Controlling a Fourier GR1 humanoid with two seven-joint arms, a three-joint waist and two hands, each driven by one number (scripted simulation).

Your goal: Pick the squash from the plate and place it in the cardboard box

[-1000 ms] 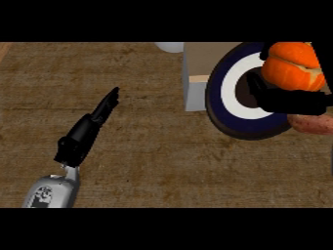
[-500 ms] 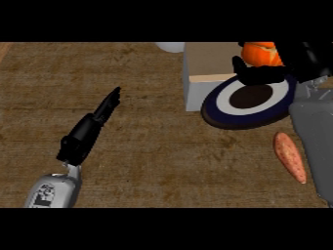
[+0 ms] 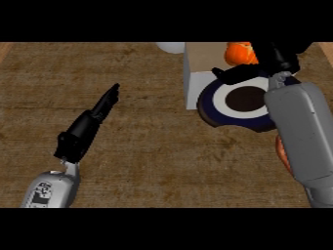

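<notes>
Squash [image 3: 239, 52] over cardboard box [image 3: 201, 73] rim

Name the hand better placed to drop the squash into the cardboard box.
Right. The right hand already holds the squash above the cardboard box; the left hand lies open, far away.

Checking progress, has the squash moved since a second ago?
Yes. The squash, in the right robot hand, moved up-view off the plate to over the cardboard box.
</notes>
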